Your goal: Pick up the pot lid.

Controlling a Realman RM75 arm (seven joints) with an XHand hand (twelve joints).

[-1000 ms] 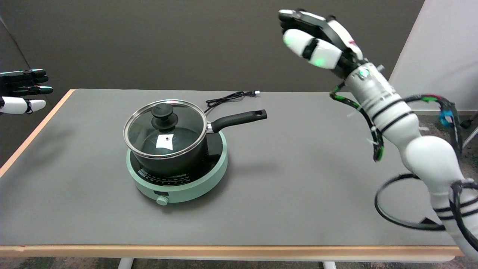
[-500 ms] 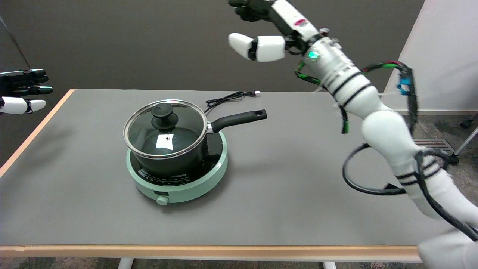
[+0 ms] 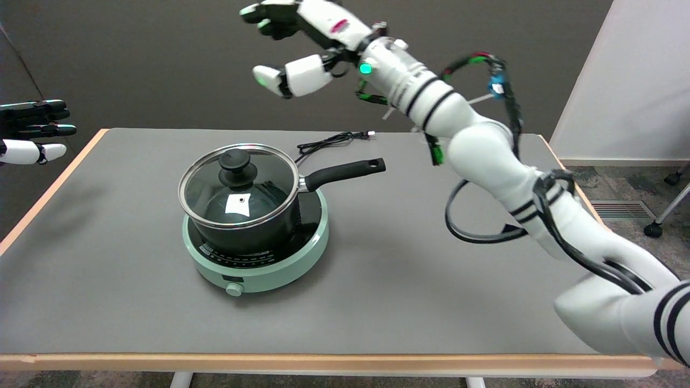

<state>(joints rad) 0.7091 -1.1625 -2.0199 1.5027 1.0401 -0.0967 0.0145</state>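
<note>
right hand (image 3: 302, 40): empty, fingers spread apart, in the air above and behind the pot
pot lid (image 3: 238, 186): glass, black knob (image 3: 236, 168), sits on black pot (image 3: 253, 229)
pot: on green cooktop (image 3: 259, 267), handle (image 3: 345, 171) points right

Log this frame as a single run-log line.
phase: approach | right hand: open, raised above table, holding nothing | pot lid: on pot, untouched | pot: on green cooker
</note>
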